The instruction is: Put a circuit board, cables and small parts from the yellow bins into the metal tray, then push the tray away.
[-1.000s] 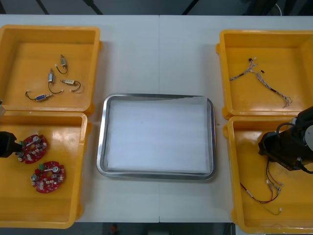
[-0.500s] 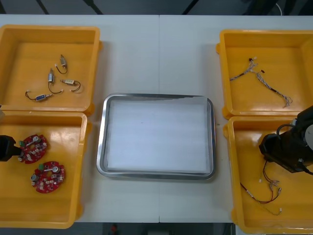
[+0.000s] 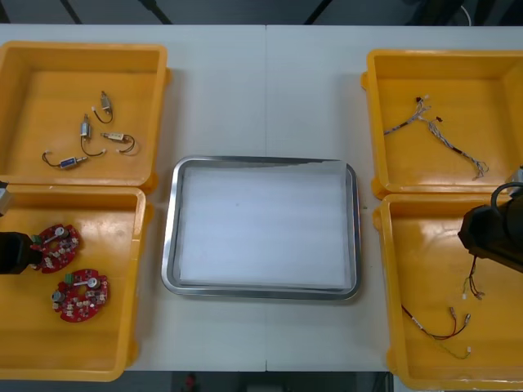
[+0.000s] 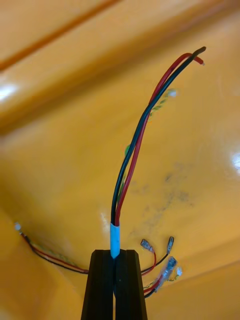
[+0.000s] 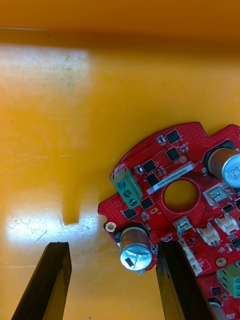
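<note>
Seen from above, a light tabletop holds a metal tray [image 3: 170, 245], white inside and with nothing in it, between yellow bins. The right gripper [image 4: 115, 254] hangs over the near right bin [image 3: 391, 286]. Its black fingers are pressed together on a thin red and black cable [image 4: 131, 150], pinched at a white sleeve. The cable's length runs straight on in line with the fingers, its loose connector ends trailing toward the bin floor.

The tray lies on this gripper's left, toward the middle of the tabletop, just beyond the bin wall. The carry probably turns on that sideways crossing with the cable raised clear of the wall.

The left gripper [image 5: 112, 282] is low inside the near left bin [image 3: 139, 269], at its outer side, fingers standing apart. A round red circuit board [image 5: 175, 190] lies flat just ahead of it, on the tray side. One silver-topped part at the board's rim sits between the fingers, and one finger overlaps the board's edge. A second board [image 3: 80, 295] lies nearer the robot, apart from the first.

Small metal parts [image 3: 90, 135] sit in the far left bin, another cable [image 3: 437, 135] in the far right one
</note>
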Robot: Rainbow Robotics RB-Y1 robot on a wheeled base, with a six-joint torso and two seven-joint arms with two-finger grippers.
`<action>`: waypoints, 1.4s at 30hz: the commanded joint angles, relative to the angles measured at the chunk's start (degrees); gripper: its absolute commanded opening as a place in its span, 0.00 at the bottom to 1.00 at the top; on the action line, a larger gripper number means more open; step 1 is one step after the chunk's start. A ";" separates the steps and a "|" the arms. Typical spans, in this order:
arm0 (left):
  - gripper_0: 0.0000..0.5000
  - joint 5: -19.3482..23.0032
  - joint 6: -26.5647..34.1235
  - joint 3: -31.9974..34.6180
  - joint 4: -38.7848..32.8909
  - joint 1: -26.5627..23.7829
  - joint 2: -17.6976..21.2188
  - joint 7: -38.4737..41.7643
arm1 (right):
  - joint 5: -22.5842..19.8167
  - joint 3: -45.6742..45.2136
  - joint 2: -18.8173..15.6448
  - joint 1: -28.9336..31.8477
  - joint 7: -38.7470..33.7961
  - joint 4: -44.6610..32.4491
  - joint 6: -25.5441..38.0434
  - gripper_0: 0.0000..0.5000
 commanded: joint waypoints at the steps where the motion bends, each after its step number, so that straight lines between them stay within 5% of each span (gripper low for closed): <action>1: 1.00 -0.07 -0.61 -0.61 0.20 1.08 1.43 -8.82 | -1.19 -3.88 -0.97 0.70 8.87 -4.52 2.16 0.00; 18: 0.95 -0.42 -0.88 -0.78 0.20 0.91 1.43 -9.26 | -14.90 -9.51 -5.01 -5.81 23.99 -5.93 6.78 0.00; 22: 0.84 -0.51 -0.88 -0.78 0.20 0.91 1.43 -9.44 | -17.89 -9.51 -5.89 -7.92 26.54 -6.01 6.78 0.00; 24: 0.69 -0.86 -0.88 -1.04 0.20 0.91 1.43 -9.44 | -19.56 -9.51 -6.15 -9.06 28.74 -6.10 6.78 0.00; 29: 0.10 -1.21 -0.88 -1.13 0.29 0.91 0.99 -9.35 | -21.67 -9.07 -6.86 -10.73 33.04 -6.54 6.78 0.00; 34: 0.00 -1.39 -0.88 -1.40 0.29 0.91 0.99 -9.35 | -21.76 -6.08 -8.53 -12.49 33.57 -7.95 6.78 0.00; 42: 0.00 -1.30 -0.88 -1.40 0.20 0.91 0.99 -9.62 | -21.58 0.51 -9.84 -16.79 32.96 -8.47 6.78 0.00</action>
